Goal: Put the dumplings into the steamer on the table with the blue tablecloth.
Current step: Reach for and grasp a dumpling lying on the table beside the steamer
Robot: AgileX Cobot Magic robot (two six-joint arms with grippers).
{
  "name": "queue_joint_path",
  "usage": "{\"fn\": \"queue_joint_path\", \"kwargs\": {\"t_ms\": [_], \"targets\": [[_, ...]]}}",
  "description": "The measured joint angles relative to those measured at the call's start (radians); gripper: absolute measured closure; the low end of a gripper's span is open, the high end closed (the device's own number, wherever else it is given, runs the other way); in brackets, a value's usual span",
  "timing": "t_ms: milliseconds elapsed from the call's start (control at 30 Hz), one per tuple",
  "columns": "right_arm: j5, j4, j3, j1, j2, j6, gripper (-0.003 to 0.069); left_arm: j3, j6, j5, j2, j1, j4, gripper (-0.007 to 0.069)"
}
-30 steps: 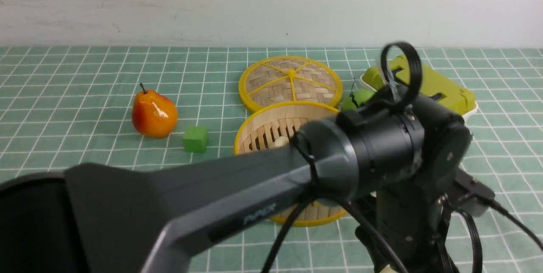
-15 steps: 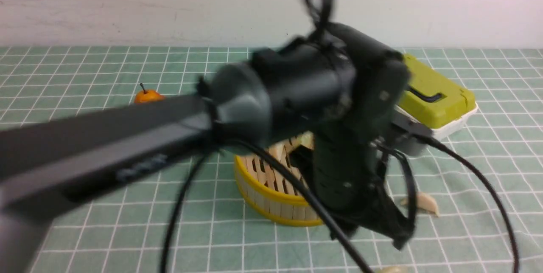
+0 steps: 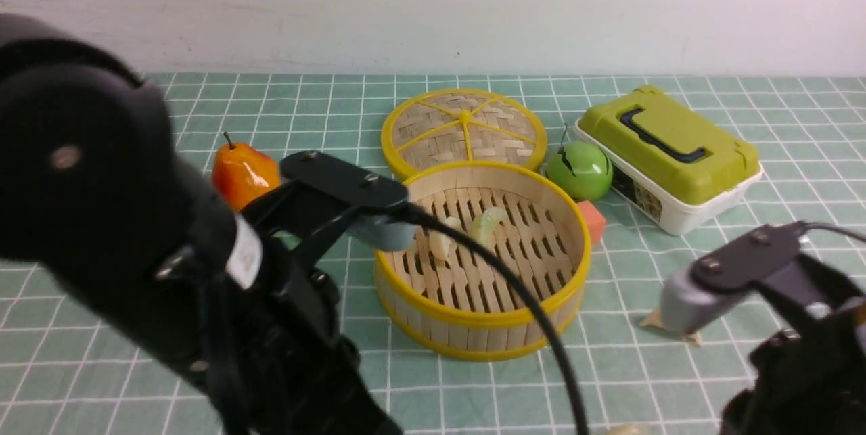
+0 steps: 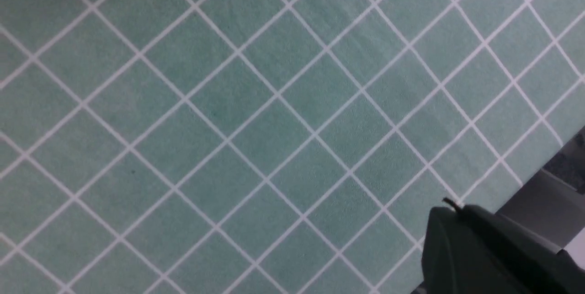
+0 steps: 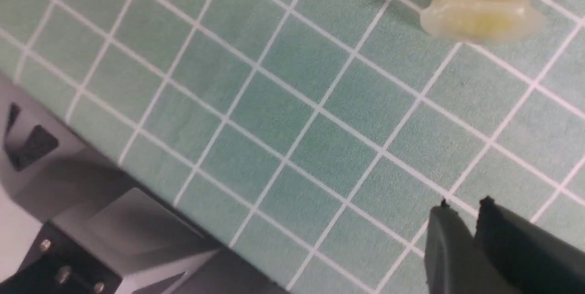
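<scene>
Step in hand: the right arm is lining up for a dumpling lying loose on the blue tablecloth. By my reading, two of the four dumplings are already sitting in the steamer.
Right gripper: its jaws are standing a sliver apart and gripping nothing. It is hanging over bare cloth, with a dumpling lying well clear of the tips.
Left gripper: it is sitting fully closed and empty above plain cloth.
Doing it well: the jaws should be spreading wider than the dumpling before descending, then straddling its plump middle. They should be closing gently, as a glossy curved skin is likely to be slipping out of a hard pinch.
Inside the steamer: a cream one and a pale green one are lying just beside each other on the slatted floor.
On the table: one is peeking out from behind the right arm, and another is showing at the near edge. I cannot tell which of them the wrist view is catching.
Look: the dumpling is showing as a small, shiny crescent, translucent cream tinged with yellow-green.
</scene>
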Motion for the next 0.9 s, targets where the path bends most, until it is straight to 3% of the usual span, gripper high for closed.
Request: {"fn": "queue_joint_path", "kwargs": {"t_ms": [100, 200, 333, 433, 567, 900], "targets": [[-0.083, -0.099, 0.0, 0.066, 0.098, 0.171, 0.0498, 0.061, 0.0, -0.018, -0.067, 0.0, 0.0, 0.0638], [-0.158, -0.161, 0.0, 0.076, 0.2, 0.319, 0.0367, 0.105, 0.0, -0.027, -0.114, 0.0, 0.0, 0.0638], [-0.254, -0.204, 0.0, 0.076, 0.323, 0.446, 0.0116, 0.145, 0.0, -0.029, -0.135, 0.0, 0.0, 0.0638], [-0.304, -0.224, 0.0, 0.076, 0.394, 0.512, 0.0006, 0.15, 0.0, -0.029, -0.135, 0.0, 0.004, 0.0638], [-0.345, -0.255, 0.0, 0.058, 0.45, 0.586, -0.0008, 0.151, 0.0, -0.029, -0.135, 0.0, 0.006, 0.0638], [-0.42, -0.242, -0.005, 0.024, 0.476, 0.595, 0.0176, 0.151, 0.0, -0.032, -0.135, 0.0, 0.015, 0.0638]]}}
